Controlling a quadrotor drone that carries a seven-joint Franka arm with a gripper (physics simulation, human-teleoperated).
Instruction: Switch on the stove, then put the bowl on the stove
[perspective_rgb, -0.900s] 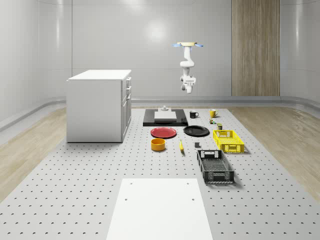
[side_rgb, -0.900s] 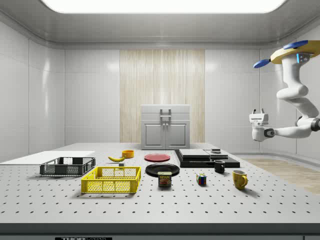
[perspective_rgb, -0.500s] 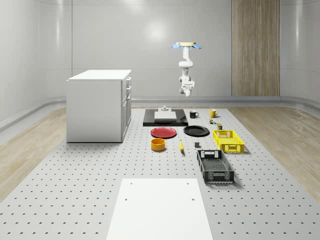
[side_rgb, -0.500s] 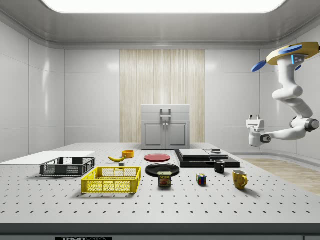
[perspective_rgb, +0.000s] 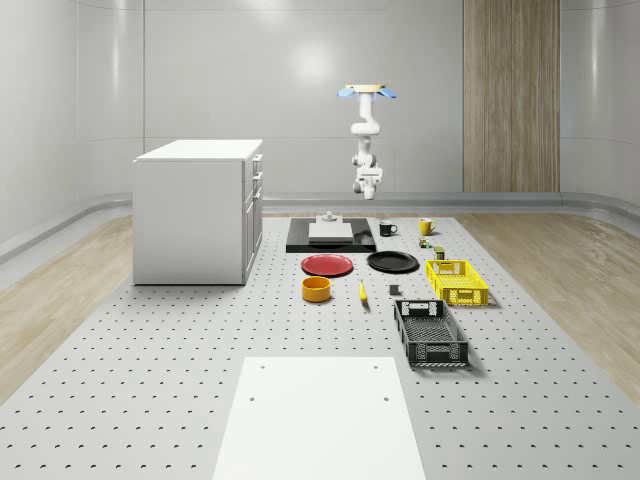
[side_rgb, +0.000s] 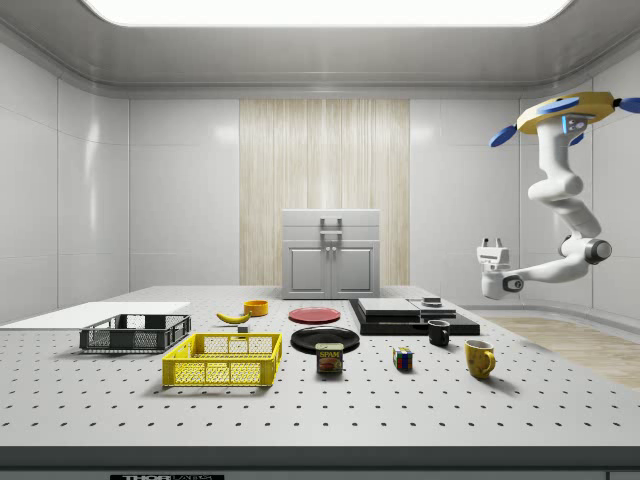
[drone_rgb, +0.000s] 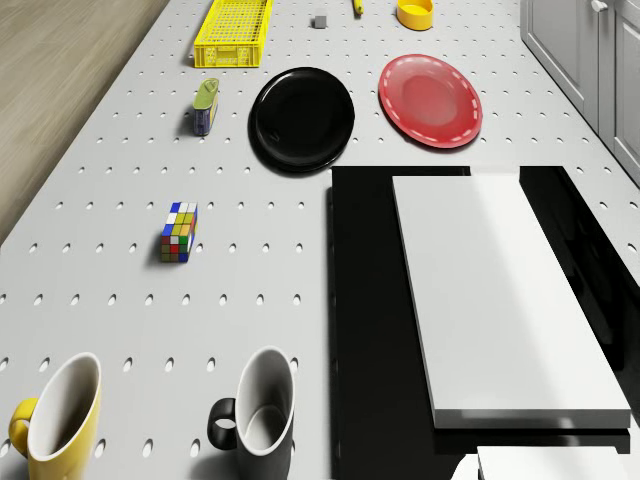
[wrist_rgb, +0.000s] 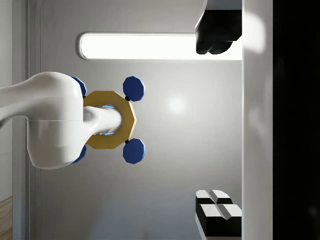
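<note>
Above the far edge of a perforated grey tabletop (perspective_rgb: 150, 370) in a pale-panelled room, the drone (side_rgb: 565, 112) hovers beyond the black stove (perspective_rgb: 331, 236), its hand (side_rgb: 491, 246) spread wide and empty; the orange bowl (perspective_rgb: 317, 289) sits nearer, beside the red plate (perspective_rgb: 328, 265).

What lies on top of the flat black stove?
On the flat black stove lies a white rectangular slab; a small grey knob-like block also sits on it. The stove surface under the slab is covered, so nothing can be told about it.
</note>
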